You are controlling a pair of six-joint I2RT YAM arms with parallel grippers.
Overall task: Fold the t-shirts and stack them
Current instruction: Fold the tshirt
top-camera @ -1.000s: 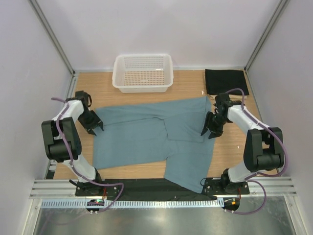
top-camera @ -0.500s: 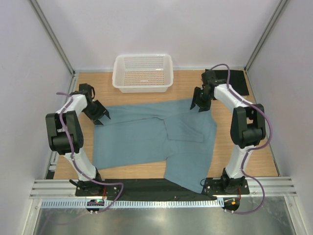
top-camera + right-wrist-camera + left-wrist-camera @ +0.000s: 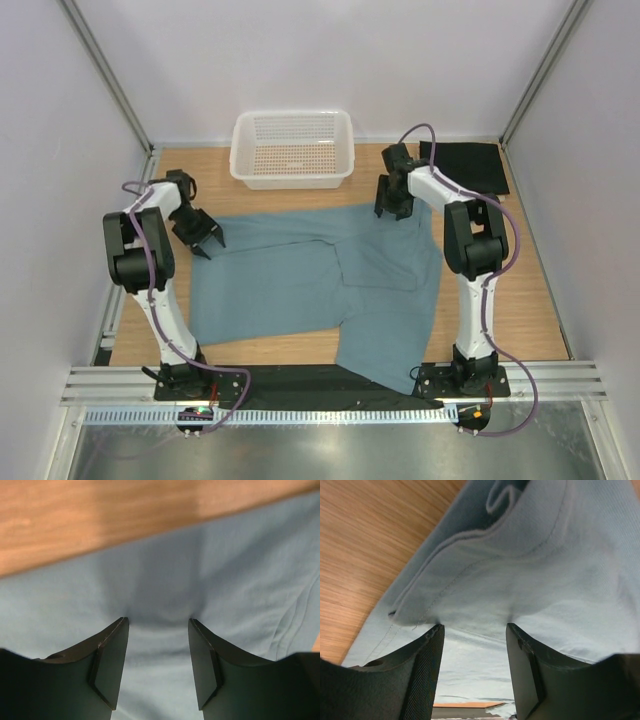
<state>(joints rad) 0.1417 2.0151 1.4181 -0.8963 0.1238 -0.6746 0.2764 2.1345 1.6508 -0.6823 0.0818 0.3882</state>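
Observation:
A large teal-blue t-shirt [image 3: 300,275] lies spread on the wooden table with its right part folded over. My left gripper [image 3: 205,238] stands open at the shirt's back left corner. In the left wrist view, the left gripper [image 3: 475,627] has its tips pressing into a folded hem of the teal cloth [image 3: 540,565]. My right gripper [image 3: 392,208] stands open on the shirt's back edge. In the right wrist view, the right gripper [image 3: 158,621] dents the teal cloth [image 3: 240,580] near the bare wood. A folded black t-shirt [image 3: 462,165] lies at the back right.
A white mesh basket [image 3: 292,148] stands at the back middle, just beyond the teal shirt. The shirt's lower right part hangs over the table's near edge [image 3: 300,372]. Bare wood [image 3: 500,290] shows to the right of the shirt.
The right arm has swung from the shirt's right edge to its back edge, leftward. The left gripper has shifted slightly back and right at the left corner. Both jaws have widened.

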